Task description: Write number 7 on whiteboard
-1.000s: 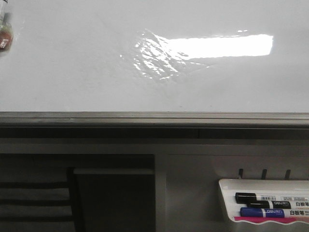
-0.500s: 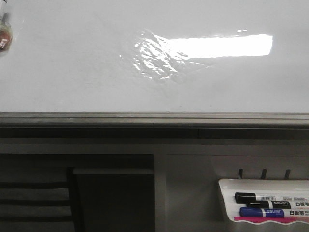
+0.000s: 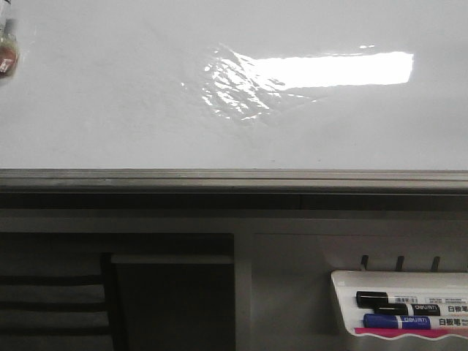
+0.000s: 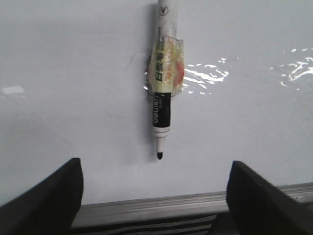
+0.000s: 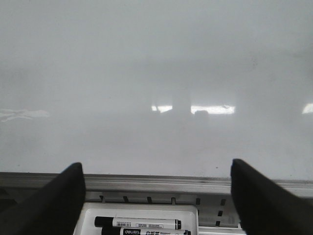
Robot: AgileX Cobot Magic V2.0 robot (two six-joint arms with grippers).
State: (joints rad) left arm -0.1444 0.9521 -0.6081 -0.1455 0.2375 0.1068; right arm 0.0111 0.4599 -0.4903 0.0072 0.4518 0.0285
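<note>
Left wrist view: left fingers [image 4: 155, 196] spread wide, holding nothing; past them a taped black marker [image 4: 163, 93] sits on the blank whiteboard [image 4: 73, 88], no 7 visible. Right fingers [image 5: 156, 196] also wide, above the marker tray [image 5: 142, 211].

One whiteboard [image 3: 110, 95], one taped marker [image 4: 164, 93], three tray markers [image 3: 409, 311].
</note>
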